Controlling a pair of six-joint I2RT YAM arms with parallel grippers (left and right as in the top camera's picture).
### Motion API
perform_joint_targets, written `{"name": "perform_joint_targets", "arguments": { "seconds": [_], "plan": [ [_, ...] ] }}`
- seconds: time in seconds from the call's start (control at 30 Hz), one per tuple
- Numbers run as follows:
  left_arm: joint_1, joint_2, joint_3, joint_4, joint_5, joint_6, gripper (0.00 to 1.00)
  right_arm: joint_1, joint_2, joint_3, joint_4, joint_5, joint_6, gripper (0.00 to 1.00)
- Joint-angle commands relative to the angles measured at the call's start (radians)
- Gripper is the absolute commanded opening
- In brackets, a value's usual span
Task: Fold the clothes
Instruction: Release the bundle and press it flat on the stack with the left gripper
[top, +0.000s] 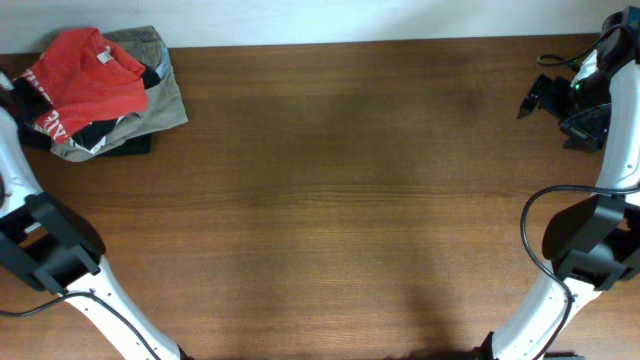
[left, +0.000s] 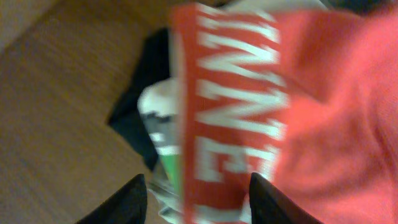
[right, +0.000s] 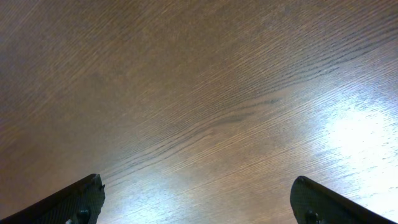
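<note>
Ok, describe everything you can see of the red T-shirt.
The red T-shirt is soft, cotton-looking cloth, crumpled in a heap, with white block lettering along one edge. It lies atop a khaki garment and a black garment at the table's far left corner. The left tool hangs open over the lettered edge.

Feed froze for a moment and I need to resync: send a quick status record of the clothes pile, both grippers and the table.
red T-shirt: on top of the pile, far left corner of the table
beneath it: khaki garment, black garment
left gripper: jaws apart, right over the shirt's white lettering; contact unclear
right gripper: open, above bare wood at the far right, holding nothing
</note>
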Motion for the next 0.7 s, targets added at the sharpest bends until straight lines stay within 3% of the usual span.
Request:
{"name": "perform_joint_targets", "arguments": {
  "seconds": [0.0, 0.1, 0.13, 0.17, 0.2, 0.3, 0.47, 0.53, 0.67],
  "plan": [
    [0.011, -0.06, 0.085, 0.002, -0.021, -0.06, 0.87, 0.002, -0.001, 0.008, 0.0, -0.006, -0.009, 0.99],
    [0.008, -0.11, 0.114, 0.003, -0.016, -0.095, 0.87, 0.002, -0.001, 0.008, 0.0, -0.006, -0.009, 0.99],
    [0.004, -0.126, 0.114, 0.011, 0.007, -0.111, 0.79, 0.002, -0.001, 0.008, 0.0, -0.006, -0.009, 0.99],
    [-0.002, -0.129, 0.114, 0.022, 0.05, -0.112, 0.64, 0.002, -0.001, 0.008, 0.0, -0.006, -0.009, 0.99],
    [-0.009, -0.127, 0.114, 0.026, 0.076, -0.112, 0.36, 0.002, -0.001, 0.008, 0.0, -0.006, -0.009, 0.99],
    [-0.032, -0.084, 0.114, 0.049, 0.076, -0.111, 0.01, 0.002, -0.001, 0.008, 0.0, -0.006, -0.009, 0.99],
    [-0.055, 0.1, 0.114, 0.084, 0.076, -0.103, 0.01, 0.002, -0.001, 0.008, 0.0, -0.006, -0.009, 0.99],
    [-0.057, 0.159, 0.114, 0.098, 0.074, -0.027, 0.01, 0.002, -0.001, 0.008, 0.0, -0.006, -0.009, 0.99],
    [-0.05, 0.119, 0.137, 0.074, 0.088, -0.026, 0.01, 0.002, -0.001, 0.008, 0.0, -0.006, -0.009, 0.99]
  ]
}}
